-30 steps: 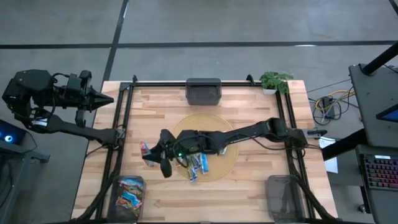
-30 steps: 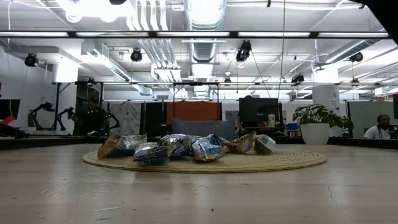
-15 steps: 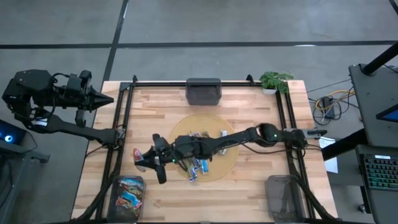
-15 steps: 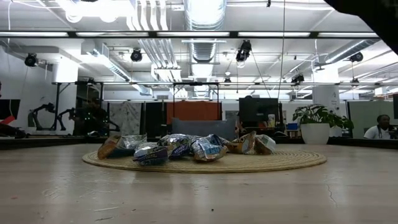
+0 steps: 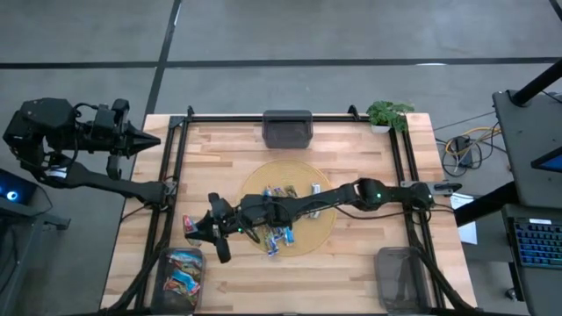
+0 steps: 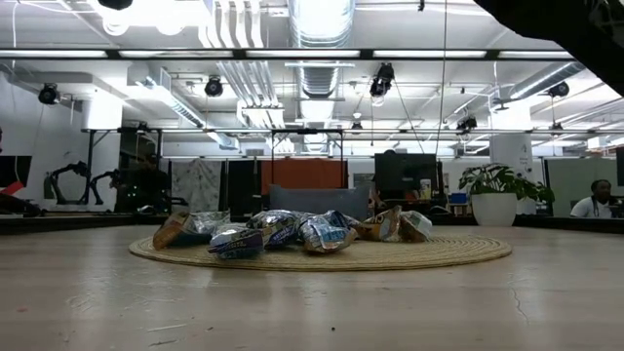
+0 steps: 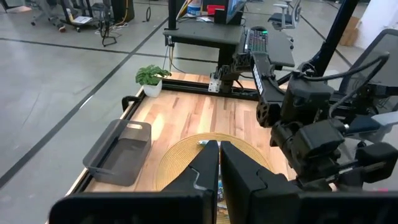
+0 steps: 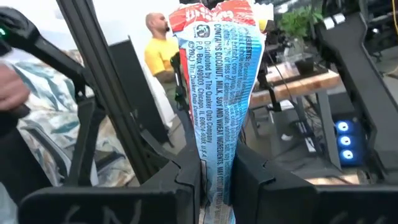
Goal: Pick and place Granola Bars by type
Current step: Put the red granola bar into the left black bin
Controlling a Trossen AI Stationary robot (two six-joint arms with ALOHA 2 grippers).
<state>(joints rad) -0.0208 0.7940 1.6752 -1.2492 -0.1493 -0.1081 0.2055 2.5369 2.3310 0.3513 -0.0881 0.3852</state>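
Overhead, ducts [image 6: 322,24] above wooden table [image 6: 312,302].

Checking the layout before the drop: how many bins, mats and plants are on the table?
Bins: 3
Mat: 1
Plant: 1
Total: 5

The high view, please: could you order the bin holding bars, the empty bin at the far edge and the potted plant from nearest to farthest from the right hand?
From the right hand, holding a bar:
1. Bin holding bars, just below it at the near-left corner.
2. Empty bin, middle of the far edge.
3. Potted plant, far-right corner.
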